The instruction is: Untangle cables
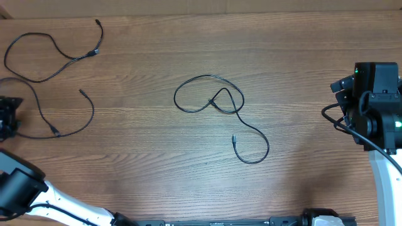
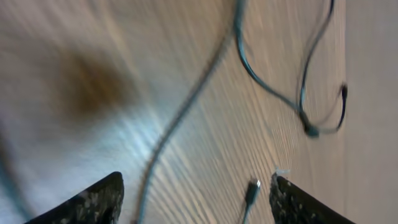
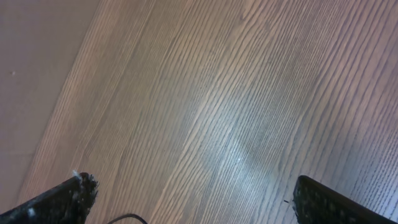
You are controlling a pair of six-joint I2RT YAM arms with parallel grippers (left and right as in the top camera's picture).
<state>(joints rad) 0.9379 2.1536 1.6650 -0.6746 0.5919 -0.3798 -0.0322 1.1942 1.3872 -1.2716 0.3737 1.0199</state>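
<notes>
Right arm (image 1: 375, 94): boxy black housing with small green lights, a thick black wire (image 1: 325, 115) looping off its side, and a smooth white link below. Left arm (image 1: 69, 208): the same white shell running into a rounded black joint, with a dark blocky head beyond it. Fingers of left claw (image 2: 197, 179) and right claw (image 3: 196, 181) matte black, flecked all over with pale specks.

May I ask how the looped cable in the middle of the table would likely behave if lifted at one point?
Probably floppy: the middle cable lies in loose curves. Likely light, being thin; its crossed loop might drag along.
</notes>
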